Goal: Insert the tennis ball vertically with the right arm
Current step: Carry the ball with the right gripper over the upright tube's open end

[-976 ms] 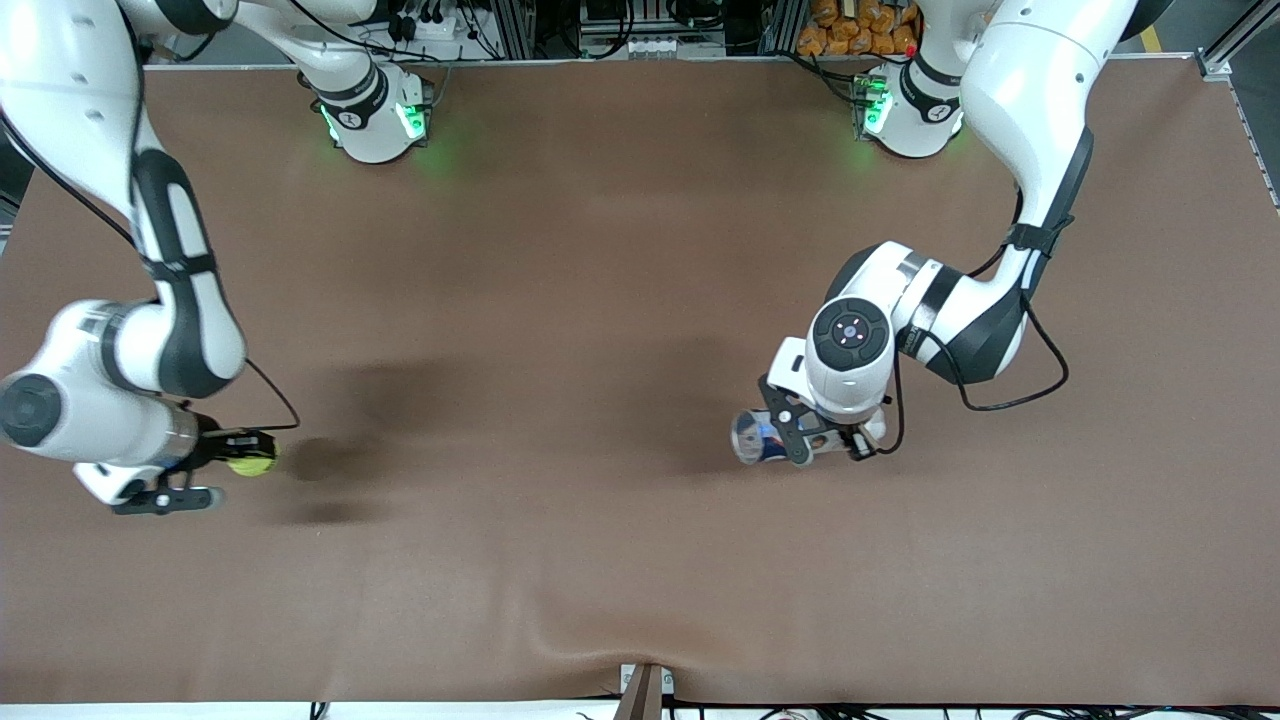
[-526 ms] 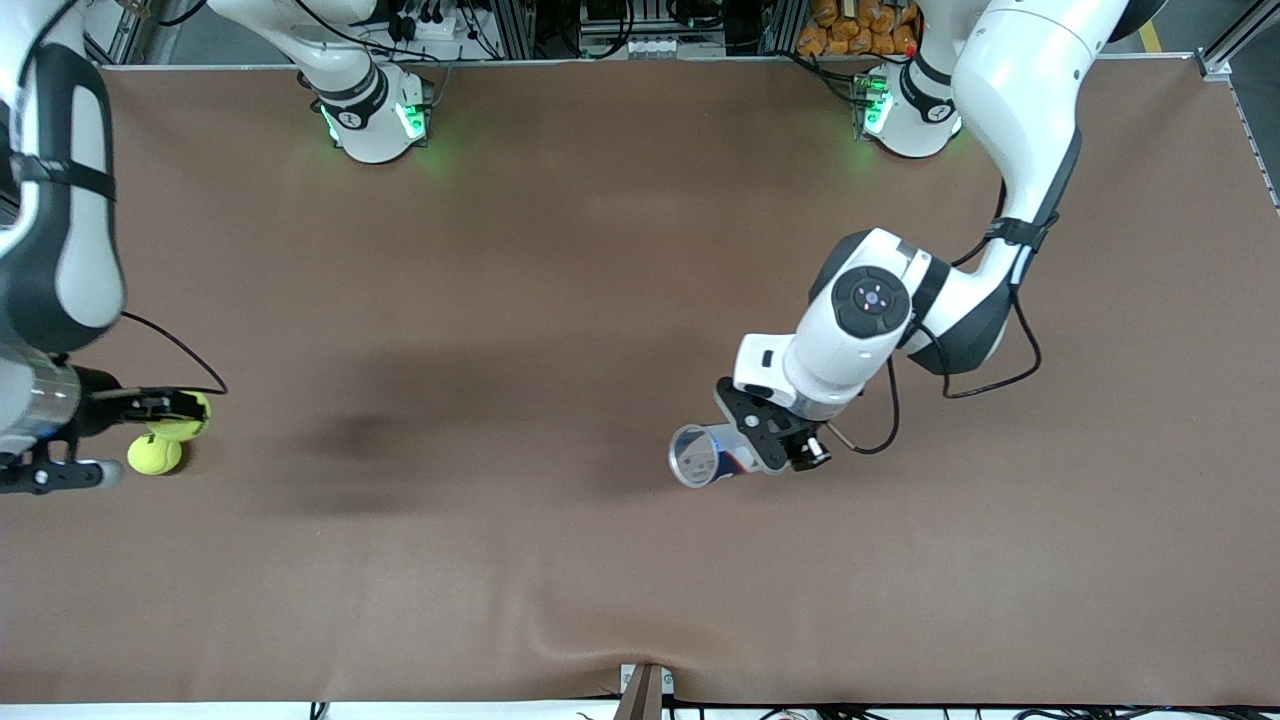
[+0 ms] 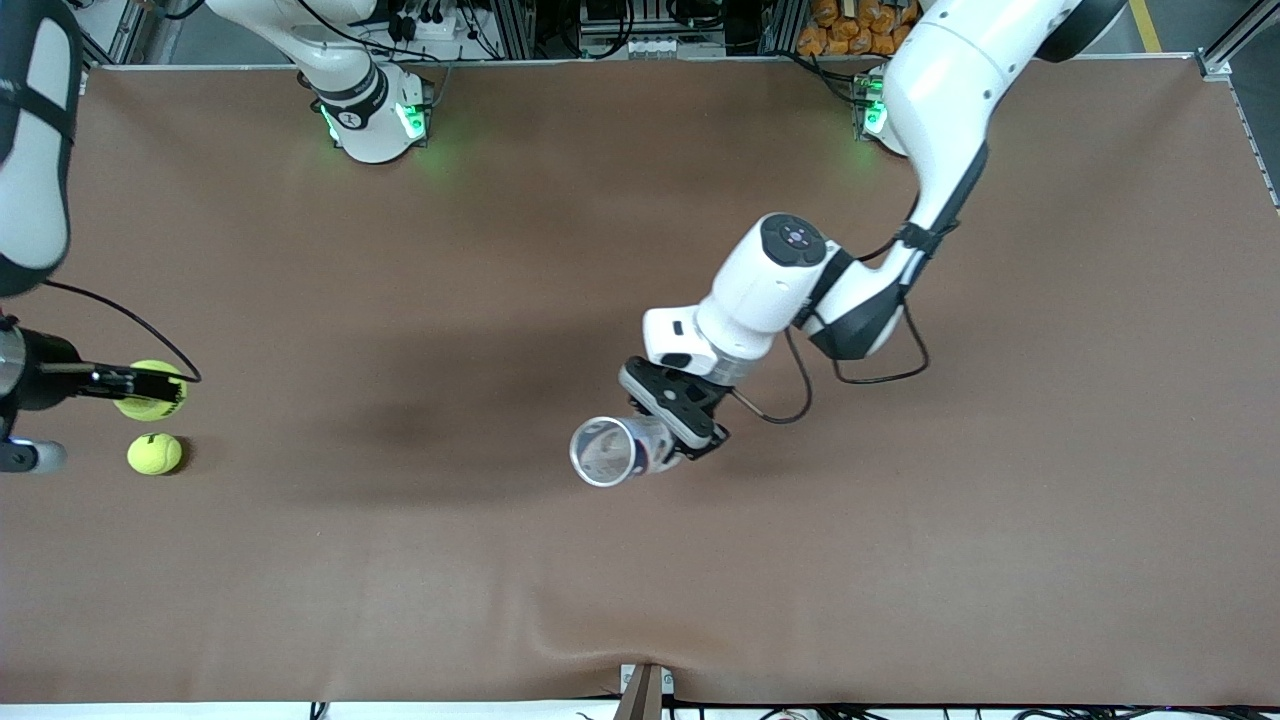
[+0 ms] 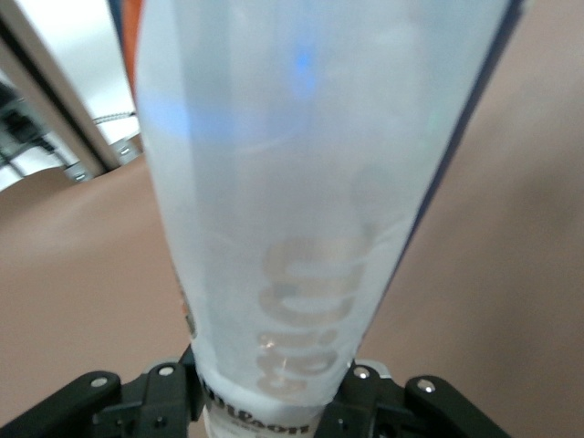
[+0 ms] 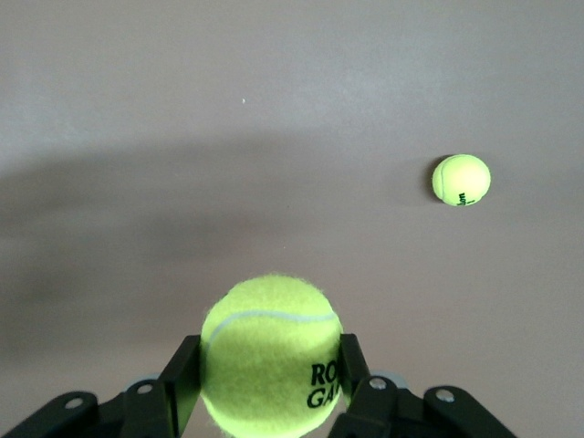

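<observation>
The right end effector (image 3: 150, 385) is up over the worktop (image 3: 420, 560) at the right arm's end, with a tennis ball (image 3: 152, 391) between its fingers; a second tennis ball (image 3: 154, 453) lies on the worktop just beside it, nearer the front camera. The left end effector (image 3: 672, 425) is over the middle of the worktop, holding a tilted tennis ball can (image 3: 615, 450) by its base, open mouth turned toward the front camera and the right arm's end. The two end effectors are well apart.

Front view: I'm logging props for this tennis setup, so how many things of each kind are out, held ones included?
Tennis balls: 2, one in the right pincer as held ball, one loose ball on the table
Clear ball tubes: 1, the tube in the left pincer
Total: 3
</observation>
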Motion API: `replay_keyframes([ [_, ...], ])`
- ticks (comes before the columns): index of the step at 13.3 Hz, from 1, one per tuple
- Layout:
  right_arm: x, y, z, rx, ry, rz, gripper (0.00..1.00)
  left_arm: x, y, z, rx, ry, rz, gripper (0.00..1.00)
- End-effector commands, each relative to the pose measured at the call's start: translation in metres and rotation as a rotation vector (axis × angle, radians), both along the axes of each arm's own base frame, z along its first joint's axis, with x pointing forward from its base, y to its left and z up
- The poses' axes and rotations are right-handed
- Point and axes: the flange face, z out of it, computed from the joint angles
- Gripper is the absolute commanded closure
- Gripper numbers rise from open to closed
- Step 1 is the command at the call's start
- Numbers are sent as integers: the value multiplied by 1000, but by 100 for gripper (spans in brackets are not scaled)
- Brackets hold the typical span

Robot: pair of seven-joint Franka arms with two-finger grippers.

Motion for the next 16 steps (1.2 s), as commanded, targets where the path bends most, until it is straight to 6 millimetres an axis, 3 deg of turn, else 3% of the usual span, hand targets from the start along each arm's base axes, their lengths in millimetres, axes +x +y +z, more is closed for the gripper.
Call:
replay_keyframes([
  [1, -4, -1, 8, 30, -5, -24, 100, -21, -35, -23, -160, -7, 70, 52],
  [5, -4, -2, 5, 31, 1, -26, 100, -46, -56, -96, -196, -109, 55, 51],
  [10, -4, 3, 3, 31, 6, -27, 100, -82, -67, -171, -286, -212, 99, 51],
  [14, -1, 38, 3, 136, 15, -204, 100, -94, -74, -186, -278, -205, 96, 51],
  [16, -3, 90, 5, 116, 25, -223, 100, -95, -73, -192, -264, -210, 94, 51],
])
